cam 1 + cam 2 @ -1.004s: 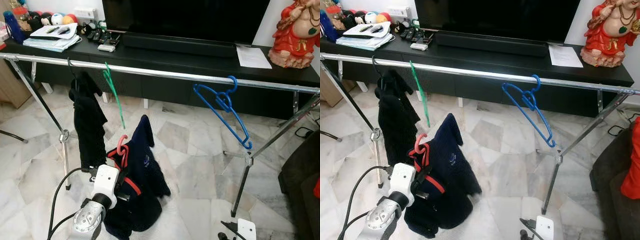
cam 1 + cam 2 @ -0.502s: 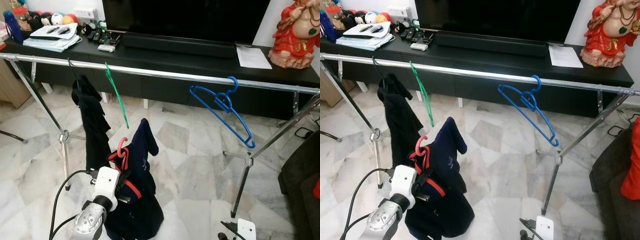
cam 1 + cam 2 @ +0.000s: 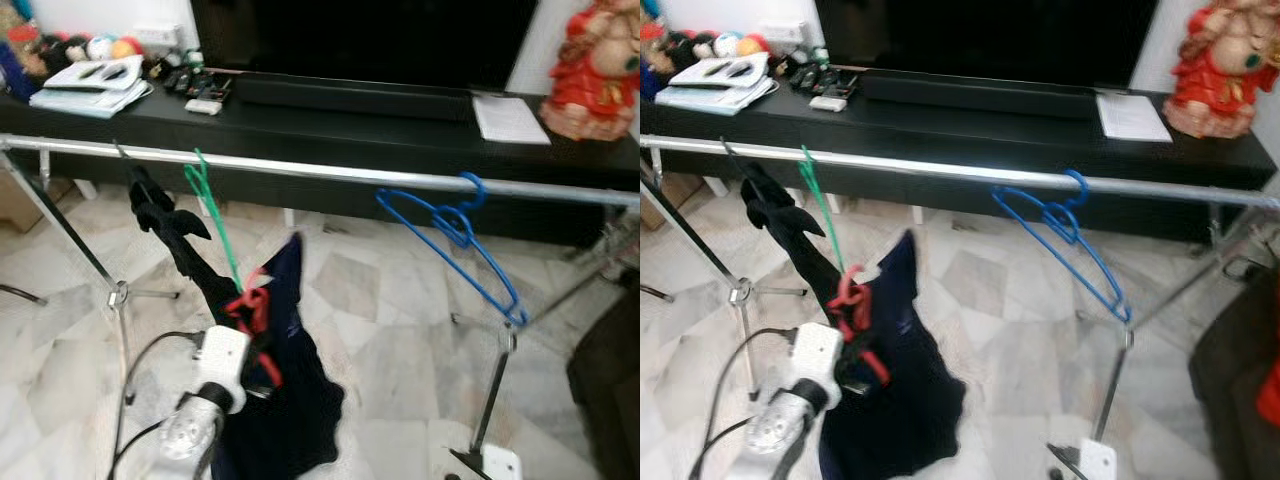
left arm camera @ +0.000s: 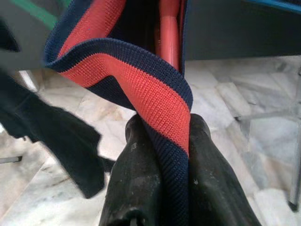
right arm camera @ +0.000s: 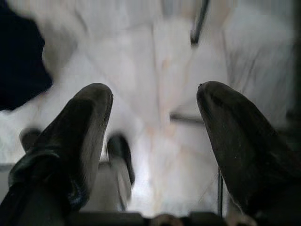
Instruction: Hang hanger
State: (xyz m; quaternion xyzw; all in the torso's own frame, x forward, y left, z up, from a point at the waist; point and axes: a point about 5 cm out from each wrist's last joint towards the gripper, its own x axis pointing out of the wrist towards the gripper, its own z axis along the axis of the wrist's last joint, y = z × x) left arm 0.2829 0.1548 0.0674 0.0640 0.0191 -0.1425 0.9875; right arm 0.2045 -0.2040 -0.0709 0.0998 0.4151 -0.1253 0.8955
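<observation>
Marble floor; left gripper pinching ribbed collar.

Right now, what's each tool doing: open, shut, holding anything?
Left tool: shut on the navy-and-red garment on the red hanger.
Right tool: open, holding nothing.

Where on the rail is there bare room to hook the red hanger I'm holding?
The widest free stretch of the rail lies between the green hanger and the blue hanger. It is crowded left of that, where the black garment hangs beside the green hanger. The left end effector grips the navy garment's collar, red hanger below the rail.
</observation>
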